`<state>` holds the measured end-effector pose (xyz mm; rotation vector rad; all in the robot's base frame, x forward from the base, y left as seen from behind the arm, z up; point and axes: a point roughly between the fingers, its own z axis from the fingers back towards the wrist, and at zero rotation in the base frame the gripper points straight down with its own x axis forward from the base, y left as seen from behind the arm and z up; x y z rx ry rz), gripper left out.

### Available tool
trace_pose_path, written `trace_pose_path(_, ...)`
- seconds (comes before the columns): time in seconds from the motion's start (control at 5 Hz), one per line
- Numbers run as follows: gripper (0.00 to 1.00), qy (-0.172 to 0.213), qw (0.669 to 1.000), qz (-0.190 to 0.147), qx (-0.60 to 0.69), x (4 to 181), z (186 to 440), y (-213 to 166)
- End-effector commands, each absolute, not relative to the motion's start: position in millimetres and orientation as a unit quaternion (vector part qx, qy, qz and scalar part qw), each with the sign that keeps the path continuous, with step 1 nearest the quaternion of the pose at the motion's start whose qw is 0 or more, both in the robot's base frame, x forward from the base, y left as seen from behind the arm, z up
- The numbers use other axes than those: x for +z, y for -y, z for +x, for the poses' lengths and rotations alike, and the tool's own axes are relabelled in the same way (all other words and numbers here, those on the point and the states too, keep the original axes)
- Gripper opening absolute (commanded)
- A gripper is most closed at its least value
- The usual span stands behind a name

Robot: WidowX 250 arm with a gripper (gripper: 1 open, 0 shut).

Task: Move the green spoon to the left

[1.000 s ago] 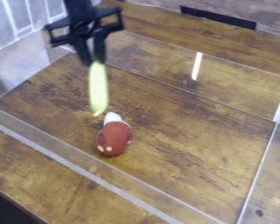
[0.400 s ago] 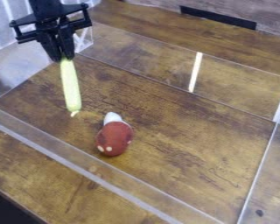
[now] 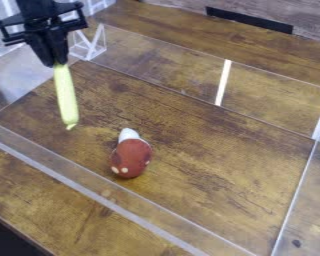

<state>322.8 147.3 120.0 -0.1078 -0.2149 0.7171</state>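
The green spoon hangs nearly upright over the left part of the wooden table, its yellow-green handle pointing down and its lower end just above the surface. My gripper is shut on the spoon's top end, at the upper left of the camera view. The spoon's top end is held between the dark fingers. A red-brown rounded object with a white tip lies on the table to the right of the spoon, apart from it.
A clear acrylic wall fences the work area along the front and sides. A wooden table stretches to the right. A white frame stands behind the gripper at the back left.
The gripper has carried the spoon steadily to the left, away from the red-brown object, which has stayed in place.
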Motion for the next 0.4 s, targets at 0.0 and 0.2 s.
trace_pose_path(0.0, 0.0, 0.136, 0.932, -0.04, 0.334, 127.3, 319.1, -156.5)
trace_pose_path(0.2, 0.0, 0.135, 0.935, -0.033, 0.327, 110.5, 316.5, -156.3)
